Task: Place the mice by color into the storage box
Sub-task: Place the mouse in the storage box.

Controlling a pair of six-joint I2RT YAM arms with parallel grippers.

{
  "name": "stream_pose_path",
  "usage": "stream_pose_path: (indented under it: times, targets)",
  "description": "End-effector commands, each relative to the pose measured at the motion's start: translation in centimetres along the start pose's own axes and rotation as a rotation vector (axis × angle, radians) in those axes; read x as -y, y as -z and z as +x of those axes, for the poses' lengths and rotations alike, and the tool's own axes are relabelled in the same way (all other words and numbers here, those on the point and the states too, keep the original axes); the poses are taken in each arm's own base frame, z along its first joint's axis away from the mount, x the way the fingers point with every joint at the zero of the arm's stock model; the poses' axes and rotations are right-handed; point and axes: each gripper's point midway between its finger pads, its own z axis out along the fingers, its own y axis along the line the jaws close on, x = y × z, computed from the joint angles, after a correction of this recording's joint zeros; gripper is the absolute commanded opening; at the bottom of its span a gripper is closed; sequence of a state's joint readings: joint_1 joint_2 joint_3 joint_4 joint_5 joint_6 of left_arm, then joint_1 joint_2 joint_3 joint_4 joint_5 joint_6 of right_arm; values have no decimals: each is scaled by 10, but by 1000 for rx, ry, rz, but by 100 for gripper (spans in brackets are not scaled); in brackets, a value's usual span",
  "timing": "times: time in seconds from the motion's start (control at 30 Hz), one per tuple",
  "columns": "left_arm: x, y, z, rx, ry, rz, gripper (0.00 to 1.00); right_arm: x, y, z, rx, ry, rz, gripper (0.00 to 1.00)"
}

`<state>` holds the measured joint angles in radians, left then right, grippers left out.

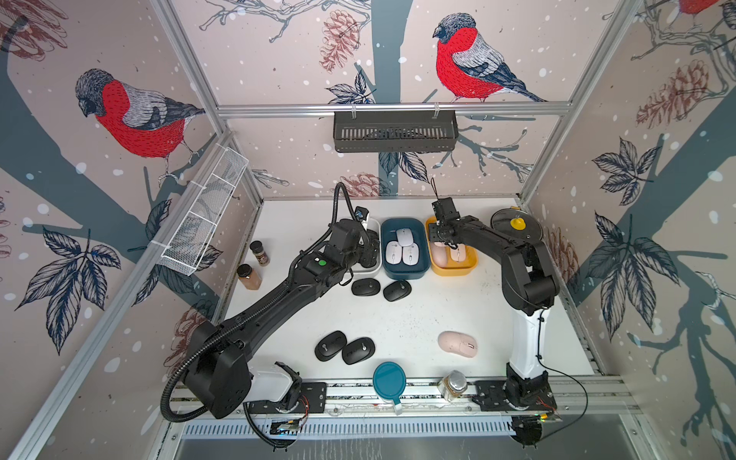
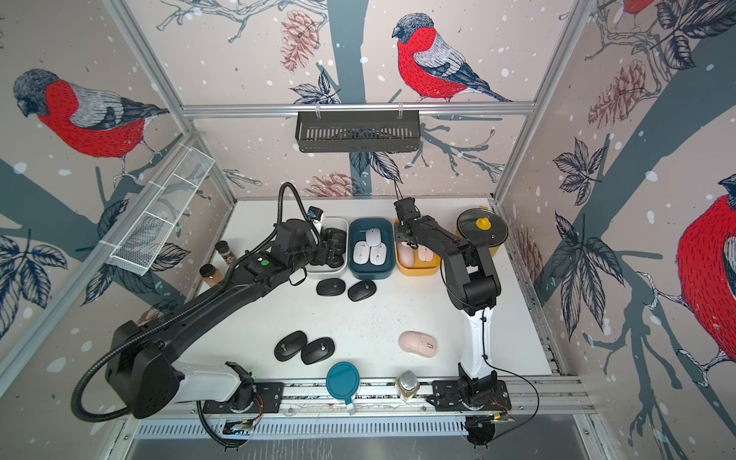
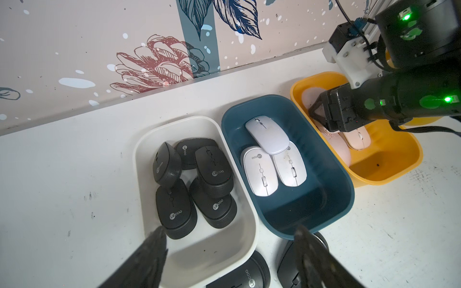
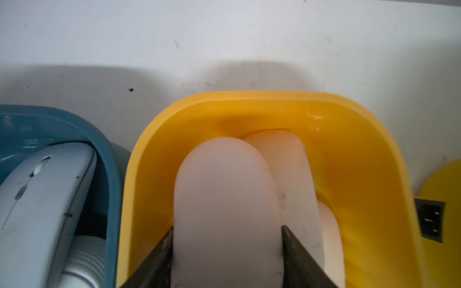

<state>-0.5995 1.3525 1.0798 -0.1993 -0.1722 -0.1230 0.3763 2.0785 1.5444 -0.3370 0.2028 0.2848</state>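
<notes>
Three bins sit side by side, one colour to each, which is why my right gripper (image 4: 227, 227) is down inside the yellow bin (image 4: 374, 149). Its jaws press both flanks of a pink mouse (image 4: 224, 189), laid lengthwise over at least two other pink ones beside and beneath it, low enough, I judge, to release without a drop. Next to that gripper, the blue bin (image 3: 324, 199) holds three white mice (image 3: 262, 172), one lying across the other two. My left gripper (image 3: 229, 259) hangs spread wide and empty just above the near end of the white bin (image 3: 212, 249), where five black mice (image 3: 172, 209) are heaped, one tipped on edge. Two table black mice (image 1: 365, 286) lie just outside that bin below my left fingers. Two further black mice (image 1: 330, 345) and a stray pink mouse (image 1: 458, 343) lie on the table (image 1: 398, 318) well back from both grippers, towards my arms' bases.
</notes>
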Motion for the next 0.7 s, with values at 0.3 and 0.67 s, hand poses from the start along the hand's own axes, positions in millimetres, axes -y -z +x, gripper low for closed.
stream_pose_path:
  times: [0.3, 0.67]
  targets:
    - [-1, -1, -10, 39, -6, -12, 79, -6, 8, -1, 6, -21, -30, 69]
    - [3, 7, -16, 58, 5, 16, 79, -15, 77, -26, 132, 1, -41, 71]
